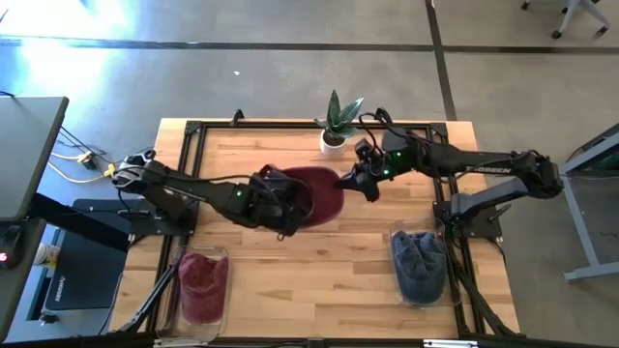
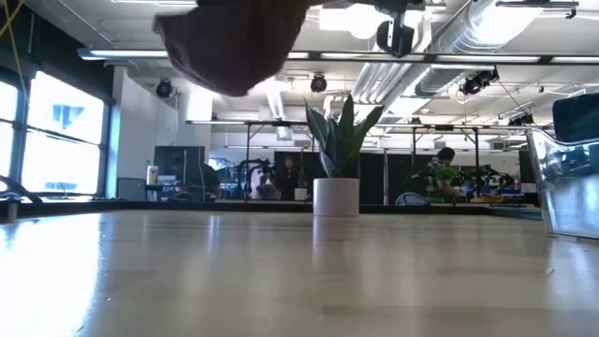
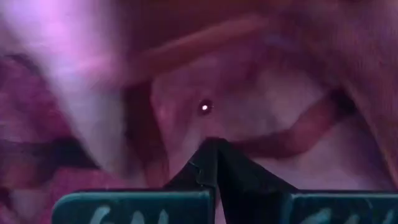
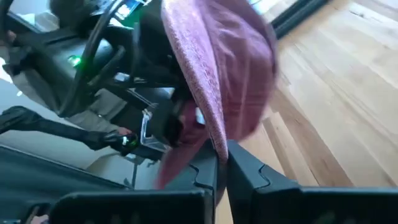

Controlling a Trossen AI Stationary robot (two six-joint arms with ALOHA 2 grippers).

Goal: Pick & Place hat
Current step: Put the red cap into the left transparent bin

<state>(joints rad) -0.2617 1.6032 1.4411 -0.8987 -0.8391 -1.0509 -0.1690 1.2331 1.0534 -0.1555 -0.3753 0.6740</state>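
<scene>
A maroon hat [image 1: 317, 191] hangs in the air above the middle of the wooden table [image 1: 319, 280], held between my two arms. The low view shows the hat [image 2: 234, 42] well clear of the tabletop. My left gripper [image 1: 290, 211] is shut on the hat's left side, and its wrist view is filled with the hat's fabric [image 3: 261, 93]. My right gripper [image 1: 354, 182] is shut on the hat's right edge. My left gripper pinches the hat's fabric [image 3: 214, 132] between its two shut fingers, coming from the table's left and slanting down. Which layer or edge it has cannot be told, as cloth fills the view. The hat is lifted clear of the table. My right gripper pinches the hat's rim edge [image 4: 216, 142] between its two fingers, coming nearly level from the table's right. The hat stands out beyond the fingertips toward the left arm, clear of the table.
A potted plant [image 1: 334, 126] in a white pot stands at the table's far edge, just behind the hat. A clear bin holding a maroon hat [image 1: 201, 282] sits near left. Another bin, with a blue-grey hat [image 1: 421, 261], sits near right.
</scene>
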